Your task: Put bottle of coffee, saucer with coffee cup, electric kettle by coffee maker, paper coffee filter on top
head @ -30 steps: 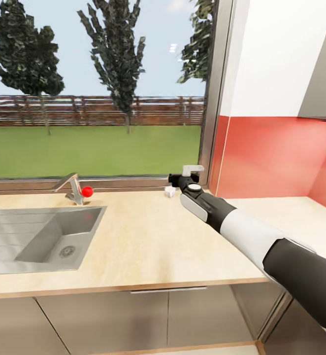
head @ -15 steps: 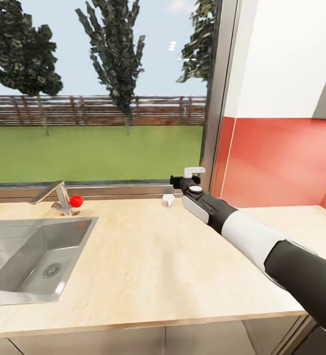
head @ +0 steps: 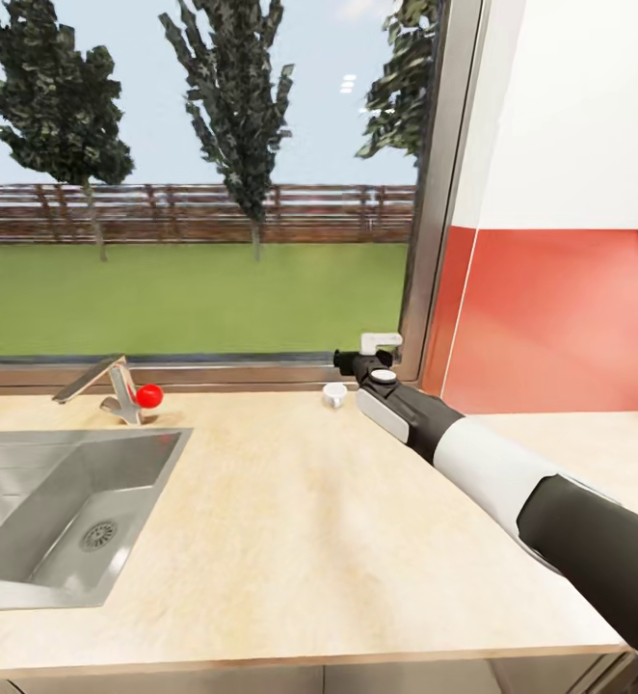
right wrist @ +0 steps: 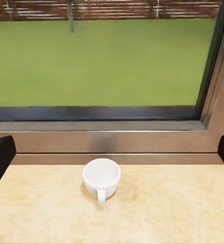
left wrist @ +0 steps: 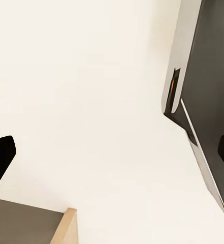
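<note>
Right claw (right wrist: 112,152) is released, fingers wide apart, just short of the coffee cup (right wrist: 101,178) standing upright on surface (head: 290,520) nr window. Left claw (left wrist: 112,157) also released.

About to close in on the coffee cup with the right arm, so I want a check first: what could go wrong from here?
1. The coffee cup is small and stands free on the kitchen countertop; a finger of the right tool could nudge it away instead of gripping it.
2. It stands close to the window sill, so overshooting could hit the frame.
3. Its handle points toward the tool and may foul a side grasp.
</note>
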